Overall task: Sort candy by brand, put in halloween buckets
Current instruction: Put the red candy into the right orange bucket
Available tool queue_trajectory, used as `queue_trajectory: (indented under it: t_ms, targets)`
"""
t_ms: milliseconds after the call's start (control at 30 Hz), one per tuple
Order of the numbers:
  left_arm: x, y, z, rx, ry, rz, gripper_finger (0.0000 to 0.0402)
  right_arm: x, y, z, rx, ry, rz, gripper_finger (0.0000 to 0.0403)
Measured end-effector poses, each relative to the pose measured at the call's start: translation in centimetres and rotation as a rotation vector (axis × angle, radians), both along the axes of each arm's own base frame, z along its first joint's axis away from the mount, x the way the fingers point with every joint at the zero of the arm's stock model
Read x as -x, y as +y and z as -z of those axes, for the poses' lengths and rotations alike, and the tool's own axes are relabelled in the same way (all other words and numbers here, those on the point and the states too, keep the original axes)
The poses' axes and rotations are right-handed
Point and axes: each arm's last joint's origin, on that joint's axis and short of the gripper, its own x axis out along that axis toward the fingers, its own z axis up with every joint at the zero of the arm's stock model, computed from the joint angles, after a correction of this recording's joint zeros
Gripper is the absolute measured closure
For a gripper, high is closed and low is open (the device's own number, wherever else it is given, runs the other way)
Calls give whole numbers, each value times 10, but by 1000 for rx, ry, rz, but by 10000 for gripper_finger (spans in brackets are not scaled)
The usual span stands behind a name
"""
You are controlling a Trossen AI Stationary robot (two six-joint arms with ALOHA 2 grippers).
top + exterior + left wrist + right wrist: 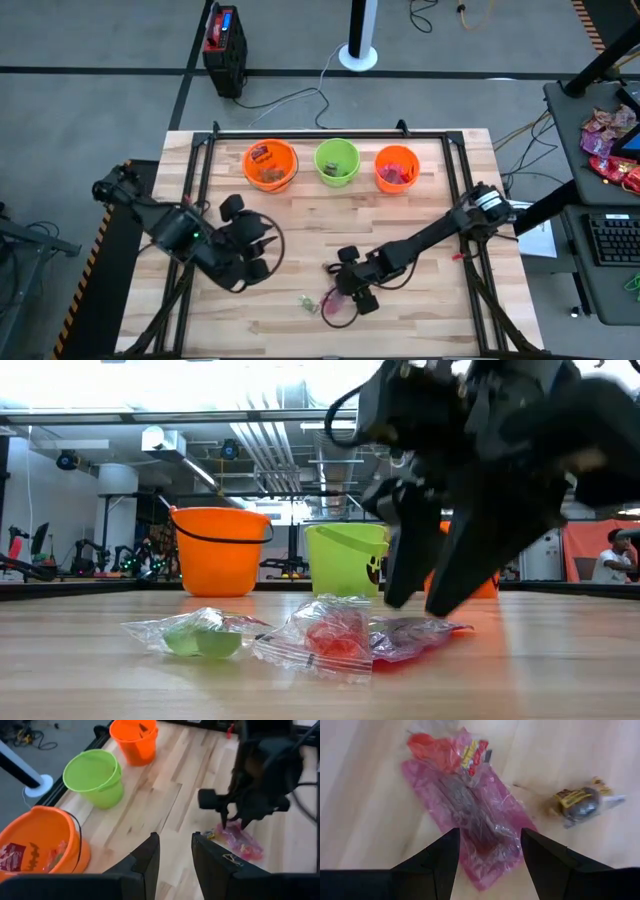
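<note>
High view first: my right jaws (pixel 352 292) hang over the front middle of the desk (pixel 420 320), right above a pink packet (pixel 338 306) with a small greenish sweet (pixel 307 301) just beside it. My left jaws (pixel 250 252) wait over the desk's left half, well apart from the candy. Three buckets stand in a row along the far edge: an orange bucket (pixel 270 165) on the left with packets inside, a green bucket (pixel 337 162) in the middle, and another orange pail (pixel 397 168) on the right, also holding candy.

Low view next: my right jaws (pixel 430 598) come down from above, tips close to the desk just behind the pink packet (pixel 415 632). A red sweet in clear wrap (pixel 325 642) lies against that packet, and a green sweet in clear wrap (pixel 195 636) sits a little to the side.

Left wrist view: my left jaws (pixel 175 857) stand narrowly apart and hold nothing. Past them I see the other arm over the pink packet (pixel 240 840), and all three buckets.

Right wrist view: my right jaws (pixel 487 851) are about half open, empty, straddling the pink packet (pixel 470 815). A red and yellow wrapper (pixel 450 751) lies on its far end, and a brown wrapped sweet (pixel 582 802) rests nearby on the wood.
</note>
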Motion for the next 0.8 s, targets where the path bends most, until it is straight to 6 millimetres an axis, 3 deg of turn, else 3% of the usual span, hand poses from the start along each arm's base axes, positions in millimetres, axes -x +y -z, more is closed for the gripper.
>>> queue_trajectory:
  t_ms: [233, 433, 633, 800]
  targets:
    - [4, -2, -2, -14, -14, 4, 310, -10, 3, 16, -5, 25, 4, 206]
    - [3, -2, -1, -18, -9, 6, 310, -11, 4, 31, -48, 78, 88, 276]
    - [2, -3, 0, -25, -3, 10, 310, -10, 3, 23, -65, 71, 108, 370]
    - [2, -3, 0, -27, -1, 9, 310, -5, -3, 6, -75, 66, 130, 380]
